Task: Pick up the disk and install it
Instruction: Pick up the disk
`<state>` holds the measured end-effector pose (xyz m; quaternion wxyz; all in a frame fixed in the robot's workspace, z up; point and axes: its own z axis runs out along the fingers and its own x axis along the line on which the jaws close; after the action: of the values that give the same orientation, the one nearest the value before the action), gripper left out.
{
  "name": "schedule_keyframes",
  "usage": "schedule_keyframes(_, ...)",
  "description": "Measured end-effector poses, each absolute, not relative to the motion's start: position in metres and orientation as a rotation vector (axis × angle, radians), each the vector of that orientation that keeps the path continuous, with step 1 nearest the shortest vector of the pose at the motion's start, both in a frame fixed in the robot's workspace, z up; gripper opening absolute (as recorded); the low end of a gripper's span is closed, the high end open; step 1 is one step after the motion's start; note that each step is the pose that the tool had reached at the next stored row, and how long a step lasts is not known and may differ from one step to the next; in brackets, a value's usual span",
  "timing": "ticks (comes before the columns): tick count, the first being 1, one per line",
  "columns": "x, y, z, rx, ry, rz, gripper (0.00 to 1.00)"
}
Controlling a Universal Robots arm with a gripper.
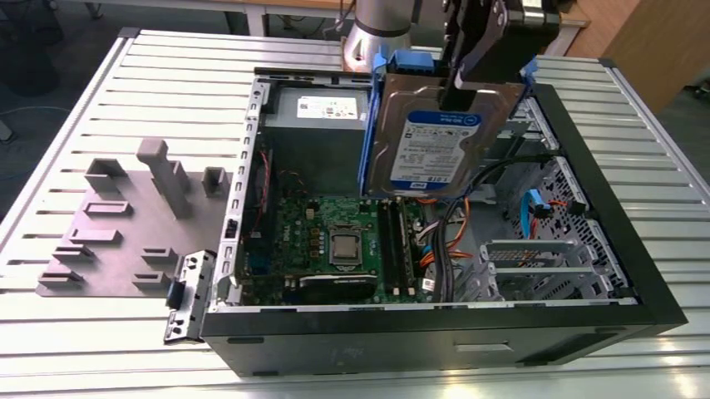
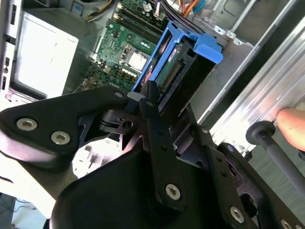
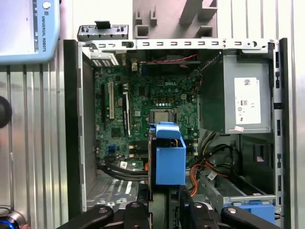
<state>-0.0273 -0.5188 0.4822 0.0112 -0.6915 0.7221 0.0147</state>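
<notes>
In the upper middle of the exterior view we see the disk (image 1: pixel 427 154), nearly upright in its blue frame, over the open computer case (image 1: pixel 621 283). The gripper (image 1: pixel 471 83) is clamped on its top edge. Below lies the motherboard (image 1: pixel 332 241), and the power supply (image 1: pixel 316 108) sits just to the exterior view's left. Further left, a grey block (image 1: pixel 122 224) rests on the slatted table (image 1: pixel 66 108).
</notes>
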Motion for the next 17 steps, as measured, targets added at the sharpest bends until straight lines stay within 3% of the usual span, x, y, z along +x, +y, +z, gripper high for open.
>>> schedule_keyframes(17, -0.027, -0.565, 0.482, -2.157, 2.253, 0.046, 0.35)
